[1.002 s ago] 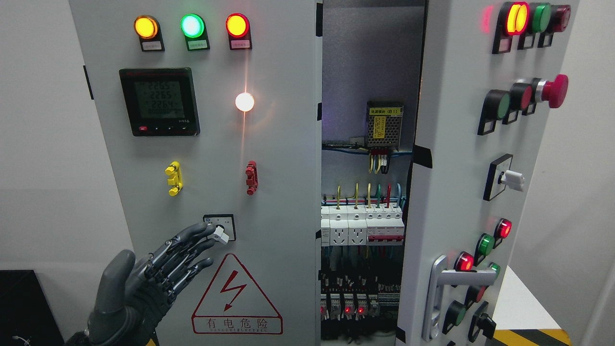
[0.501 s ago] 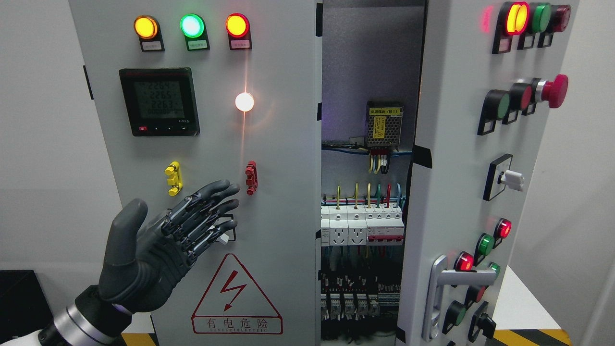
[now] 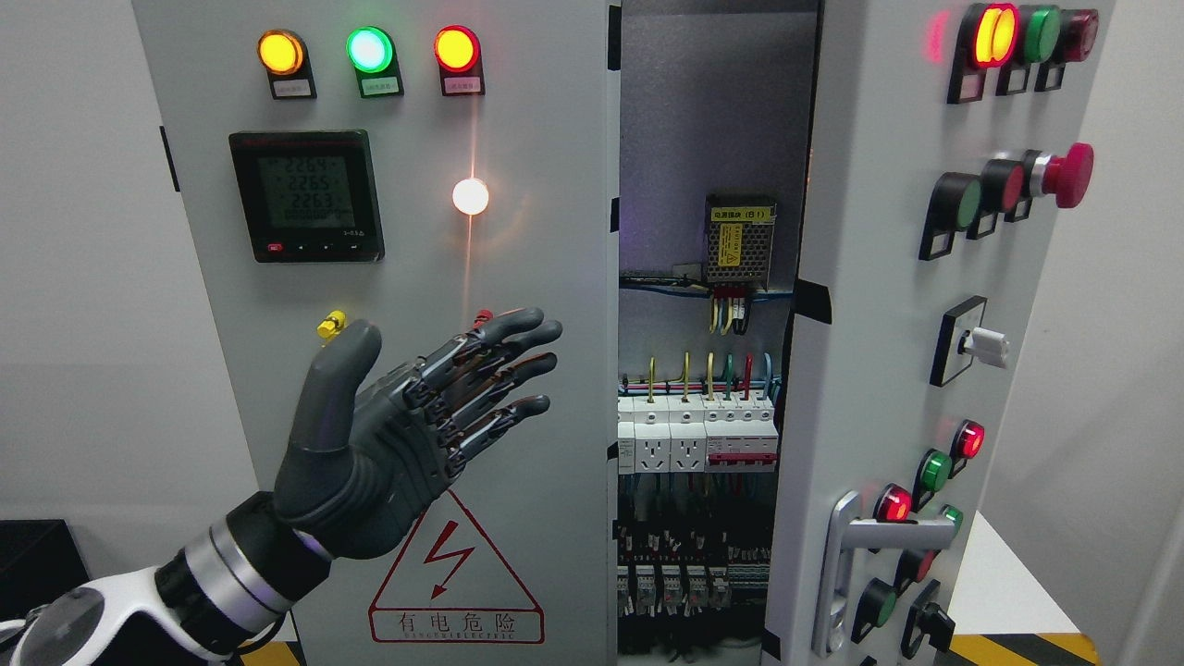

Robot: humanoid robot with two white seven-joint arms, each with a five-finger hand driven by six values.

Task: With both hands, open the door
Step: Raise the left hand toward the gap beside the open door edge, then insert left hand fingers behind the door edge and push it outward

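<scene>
The left hand (image 3: 407, 435) is hovering in front of the left door (image 3: 546, 277) with fingers (image 3: 518, 326) spread wide and holding nothing, tips pointing toward that door's right edge; the right hand is not showing. The right door (image 3: 879, 324) is standing ajar, so the cabinet interior, with breakers (image 3: 698, 435), is lying exposed between the two doors; the left door is looking closed.

The risk, as I am judging it: the fingers are passing close over the red terminal (image 3: 484, 319) and could snag it, or slip past the edge into live wiring; the painted steel face is smooth and flat, offering little purchase, so a push there may slide rather than swing the panel.

The hand is dark grey, jointed, matte; the right door's handle (image 3: 846, 578) is a polished metal lever; the lamps (image 3: 370, 48) are glossy domes.
</scene>
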